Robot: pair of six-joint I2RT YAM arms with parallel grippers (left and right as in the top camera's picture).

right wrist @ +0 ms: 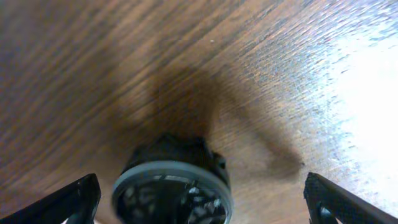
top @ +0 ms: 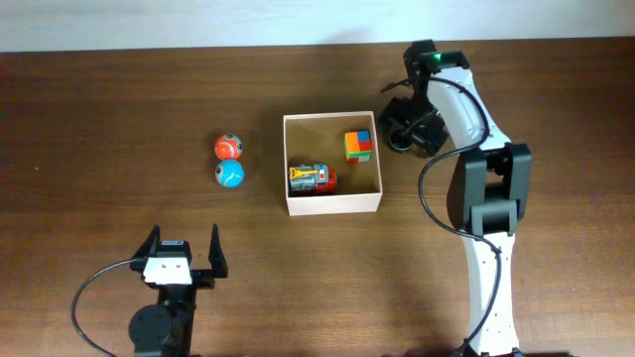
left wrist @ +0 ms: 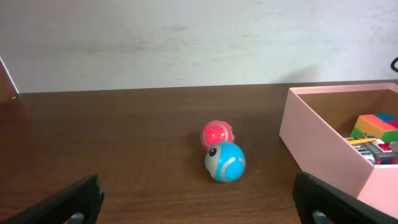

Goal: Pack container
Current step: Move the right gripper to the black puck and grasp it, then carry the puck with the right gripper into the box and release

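Note:
The container point(top: 332, 204), a square white-walled box with a tan floor, sits mid-table and holds a multicoloured cube point(top: 358, 146) and a toy car point(top: 312, 179). A red ball point(top: 229, 147) and a blue ball point(top: 230, 175) lie touching, left of it. My left gripper point(top: 184, 250) is open and empty near the front edge; its view shows the blue ball point(left wrist: 225, 161), the red ball point(left wrist: 217, 133) and the container point(left wrist: 317, 146). My right gripper point(top: 407, 127) is open just right of the container, above a black round toy with a grey rim point(right wrist: 171, 186) that lies between its fingers point(right wrist: 202, 202).
The dark wooden table point(top: 119, 109) ends at a white wall at the back. The right arm's white links and black cable point(top: 476, 198) reach along the table's right side.

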